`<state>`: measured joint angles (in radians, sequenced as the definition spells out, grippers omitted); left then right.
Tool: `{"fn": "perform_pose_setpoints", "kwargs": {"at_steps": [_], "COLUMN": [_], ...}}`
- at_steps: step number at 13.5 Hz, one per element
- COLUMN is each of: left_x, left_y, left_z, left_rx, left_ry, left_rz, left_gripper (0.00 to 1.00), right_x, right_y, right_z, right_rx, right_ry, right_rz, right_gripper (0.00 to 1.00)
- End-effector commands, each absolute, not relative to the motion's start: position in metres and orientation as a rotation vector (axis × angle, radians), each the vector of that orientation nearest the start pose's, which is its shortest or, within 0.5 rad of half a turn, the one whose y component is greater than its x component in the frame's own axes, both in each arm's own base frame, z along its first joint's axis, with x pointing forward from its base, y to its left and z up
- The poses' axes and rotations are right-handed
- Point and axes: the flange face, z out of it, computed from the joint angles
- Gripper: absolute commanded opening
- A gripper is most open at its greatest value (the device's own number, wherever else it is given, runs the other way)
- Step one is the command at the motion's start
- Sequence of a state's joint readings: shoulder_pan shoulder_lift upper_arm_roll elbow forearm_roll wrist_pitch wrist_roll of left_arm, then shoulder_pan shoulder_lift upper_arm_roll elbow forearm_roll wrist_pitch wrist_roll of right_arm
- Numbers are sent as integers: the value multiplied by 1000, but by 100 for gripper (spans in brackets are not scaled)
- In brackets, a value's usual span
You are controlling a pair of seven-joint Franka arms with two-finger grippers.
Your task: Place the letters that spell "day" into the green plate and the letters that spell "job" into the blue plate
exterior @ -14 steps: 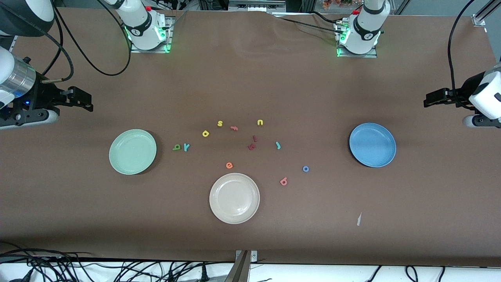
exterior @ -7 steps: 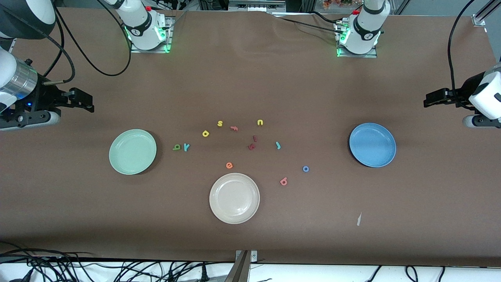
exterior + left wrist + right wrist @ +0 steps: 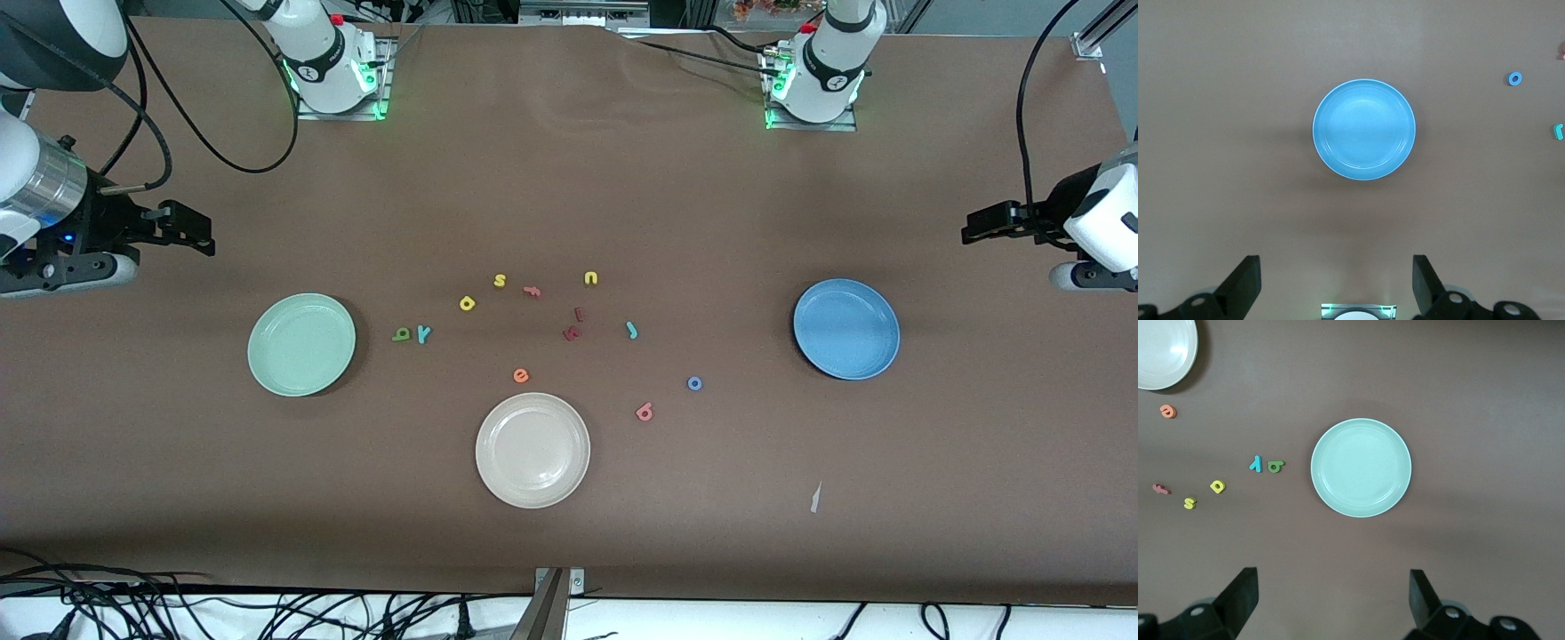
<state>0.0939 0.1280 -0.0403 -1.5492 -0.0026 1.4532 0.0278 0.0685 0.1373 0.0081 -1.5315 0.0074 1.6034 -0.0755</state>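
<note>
Nearest the front camera: round cream-white plate (image 3: 532, 450). Just farther, pinkish-red foam b (image 3: 645, 412), blue ring-shaped foam o (image 3: 694, 383), orange foam e (image 3: 521, 375).

Mid row: round pale mint-green plate (image 3: 301, 344) toward the right arm's end, bare; dark green foam a (image 3: 402, 334) beside blue foam y (image 3: 424, 333); teal foam j (image 3: 631, 330), long axis tilted; round medium-blue plate (image 3: 845, 328) toward the left arm's end, bare.

Farther: yellow foam d (image 3: 468, 303), yellow s (image 3: 500, 280), yellow u (image 3: 590, 278).

No brands legible.

Right gripper (image 3: 1331, 593) over table by the green plate, fingers spread, nothing grasped. Left gripper (image 3: 1337, 283) by the blue plate, likewise released.

Glossy green plate (image 3: 301, 344) on matt brown table (image 3: 569, 178)
</note>
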Motion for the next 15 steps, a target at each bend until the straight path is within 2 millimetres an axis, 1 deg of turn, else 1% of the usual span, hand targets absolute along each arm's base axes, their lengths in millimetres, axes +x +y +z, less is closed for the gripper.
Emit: {"fn": "perform_pose_setpoints", "kwargs": {"at_steps": [1, 2, 3, 5, 6, 7, 9, 10, 12, 13, 14, 15], "left_x": [574, 574, 574, 574, 574, 575, 575, 576, 577, 579, 580, 585], "left_y": [32, 32, 33, 32, 32, 32, 32, 32, 28, 20, 10, -8], "left_z": [555, 555, 555, 555, 555, 554, 552, 551, 549, 544, 543, 528], "left_rx": [-3121, -3121, -3122, -3121, -3121, -3121, -3121, -3121, -3120, -3119, -3114, -3103], "left_ry": [-12, -12, -14, -12, -12, -12, -12, -14, -9, 15, 31, 46], "left_rz": [344, 344, 344, 344, 344, 346, 351, 354, 358, 370, 377, 416], "left_gripper": [100, 100, 100, 100, 100, 100, 100, 100, 100, 100, 100, 100], "right_x": [592, 593, 595, 603, 609, 615, 627, 633, 647, 652, 657, 660], "right_y": [49, 49, 53, 64, 75, 79, 110, 123, 138, 144, 156, 165], "right_z": [562, 559, 551, 533, 523, 511, 484, 467, 430, 409, 388, 370], "right_rx": [-3129, -3129, -3126, -3120, -3115, -3116, -3121, -3123, -3121, -3120, -3121, -3121], "right_ry": [-228, -228, -237, -257, -264, -218, -180, -163, -152, -141, -118, -95], "right_rz": [101, 92, 87, 77, 78, 73, 63, 59, 48, 46, 44, 38], "right_gripper": [100, 100, 100, 100, 100, 100, 100, 100, 100, 100, 100, 100]}}
